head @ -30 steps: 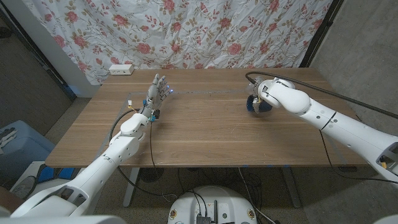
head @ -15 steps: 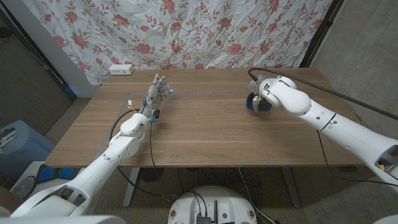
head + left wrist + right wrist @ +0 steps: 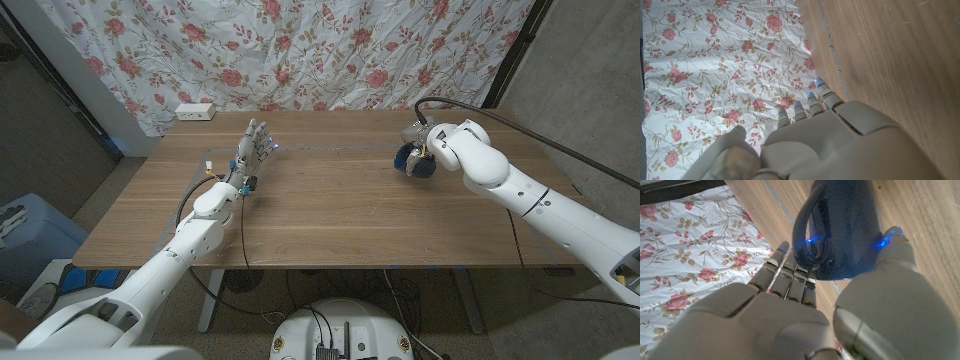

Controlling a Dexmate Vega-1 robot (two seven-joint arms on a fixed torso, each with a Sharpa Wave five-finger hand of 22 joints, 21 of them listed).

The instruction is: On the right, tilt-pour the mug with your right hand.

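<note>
A dark blue mug (image 3: 409,161) is at the right of the wooden table (image 3: 320,215), tipped on its side in my right hand (image 3: 422,142). In the right wrist view the mug (image 3: 840,225) lies between my fingers (image 3: 790,275) on one side and my thumb (image 3: 895,247) on the other, so the right hand (image 3: 785,315) grips it. I cannot tell whether the mug touches the table. My left hand (image 3: 250,150) stands at the left middle of the table with fingers apart and pointing level, holding nothing. The left hand (image 3: 840,145) faces the floral cloth.
A white power strip (image 3: 195,111) lies at the table's back left edge. A floral cloth (image 3: 300,50) hangs behind the table. A black cable (image 3: 520,145) arcs over my right arm. A blue bin (image 3: 25,235) stands on the floor at the left.
My right arm has swung a little to the right and away, and the mug in its hand has shifted slightly with it. The left arm has not moved.
</note>
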